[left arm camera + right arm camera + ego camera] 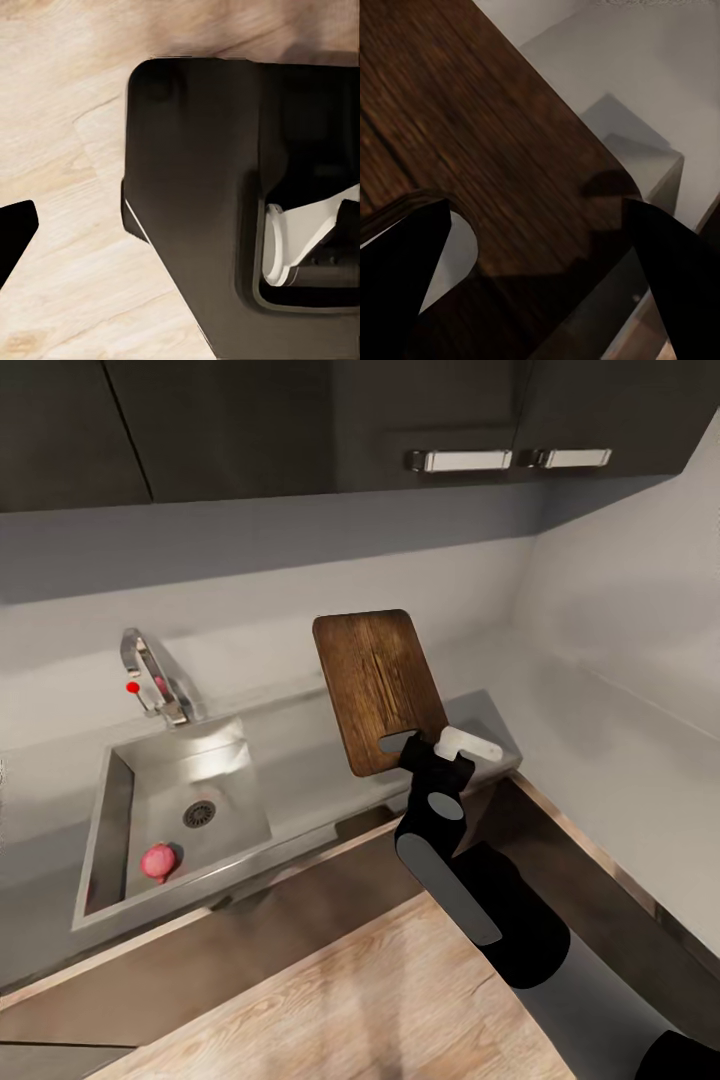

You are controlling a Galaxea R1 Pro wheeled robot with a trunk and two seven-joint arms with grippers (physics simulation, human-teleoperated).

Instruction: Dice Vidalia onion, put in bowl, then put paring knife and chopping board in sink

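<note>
Floor (400, 1000): pale wood planks nearest, beneath the right arm; also seen in the left wrist view under a dark body panel.
Left gripper: finger state cannot be told.
Right gripper (430, 745): pinching the chopping board (378, 685) at its handle-slot end, 2 dark fingers (405, 285) on either side of the slot corner.
Chopping board: brown, grained, rounded corners; lifted and tilted above the steel drainboard (320, 760), to the right of the basin.
Sink (110, 830): steel basin with round drain; a pinkish-red round object (158, 860) lies at its near corner.
Tap (150, 680): chrome, red dot, behind the basin.
Countertop (620, 750): grey, open surface running right toward the wall.
Upper cabinets (430, 410): dark, 2 bar handles, overhead.
</note>
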